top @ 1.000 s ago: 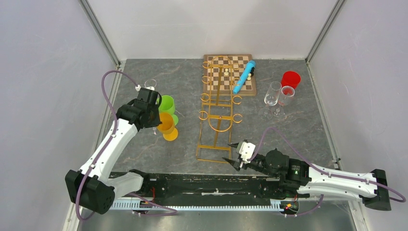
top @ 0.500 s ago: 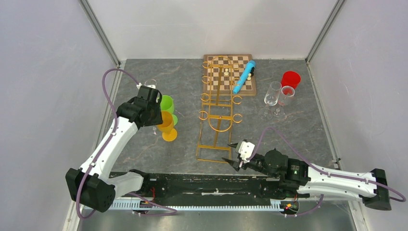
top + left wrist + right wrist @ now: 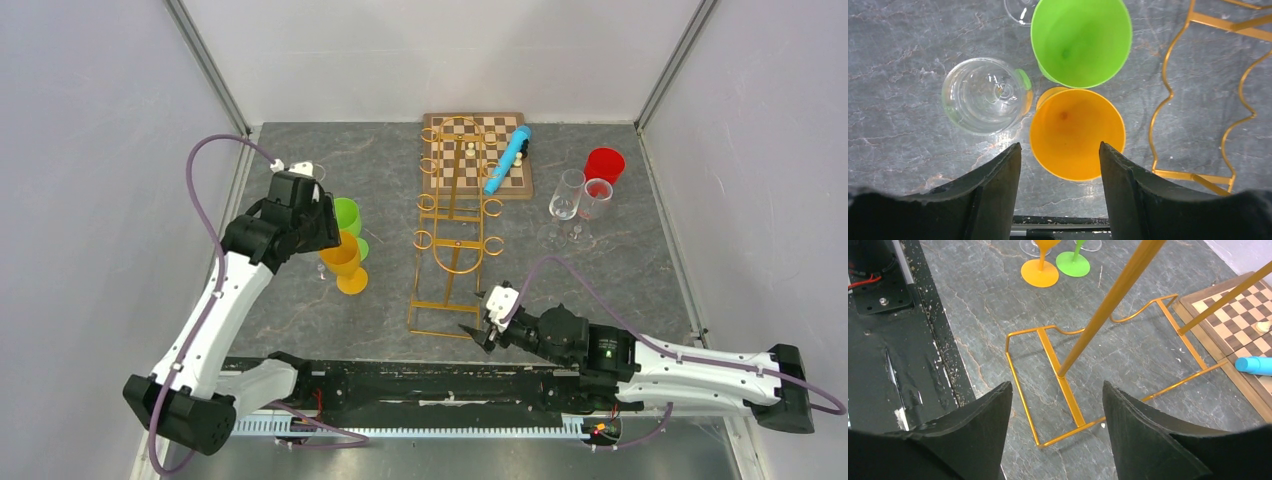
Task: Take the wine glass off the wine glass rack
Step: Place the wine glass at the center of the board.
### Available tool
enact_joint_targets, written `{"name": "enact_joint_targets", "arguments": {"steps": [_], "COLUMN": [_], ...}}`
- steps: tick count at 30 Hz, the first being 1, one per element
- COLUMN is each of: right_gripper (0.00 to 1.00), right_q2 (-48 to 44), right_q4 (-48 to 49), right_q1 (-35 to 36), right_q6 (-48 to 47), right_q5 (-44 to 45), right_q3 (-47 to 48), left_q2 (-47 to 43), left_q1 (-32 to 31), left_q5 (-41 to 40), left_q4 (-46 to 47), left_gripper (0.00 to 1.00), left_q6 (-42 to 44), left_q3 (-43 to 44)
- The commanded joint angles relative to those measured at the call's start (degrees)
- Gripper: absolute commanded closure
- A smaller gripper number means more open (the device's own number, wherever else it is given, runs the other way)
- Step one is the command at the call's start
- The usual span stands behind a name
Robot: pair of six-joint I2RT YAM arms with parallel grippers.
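Note:
The gold wire wine glass rack point(image 3: 455, 225) stands mid-table, and I see no glass on its hooks. A clear wine glass point(image 3: 985, 95) stands upright on the table left of the rack, beside a green glass point(image 3: 1080, 42) and an orange glass point(image 3: 1077, 132). My left gripper point(image 3: 1060, 146) hovers above these glasses, open, with nothing between its fingers. In the top view the left gripper point(image 3: 300, 212) hides most of the clear glass. My right gripper point(image 3: 1056, 387) is open just before the near corner of the rack's base point(image 3: 1063, 385), touching nothing.
A wooden chessboard point(image 3: 455, 165) with a blue tube point(image 3: 507, 158) lies behind the rack. Two clear glasses point(image 3: 567, 195) and a red cup point(image 3: 604, 163) stand at the back right. Another clear glass point(image 3: 1020, 7) stands beyond the green one. Walls enclose the table.
My left gripper has gone from shut to open and drawn up and back-left, leaving the clear glass standing. The right gripper has crept left toward the rack's base and opened a little.

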Motion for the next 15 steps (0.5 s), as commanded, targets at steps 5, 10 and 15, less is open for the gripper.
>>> {"name": "enact_joint_targets", "arguments": {"steps": [5,10,15], "right_gripper": [0.21,0.02,0.02], "right_q2": [1.26,0.53,-0.26], "right_q4": [-4.75,-8.34,-11.82], "right_q1": [0.08,0.08,0.13], "right_q6": [0.9,1.53,2.79], "right_q5": [2.89,4.3,6.14], "right_q3": [6.37,8.53,10.41], "left_q2": [-6.34,-9.07,-10.49], "left_q1": [0.22,0.22,0.22], "left_q5": [7.04,12.98,19.7], "left_q4": [2.03,2.61,3.36], "left_gripper": [0.27,0.26,0.25], "left_q6": [3.87,4.57,4.4], "left_q3": [3.92,4.95,5.51]}}
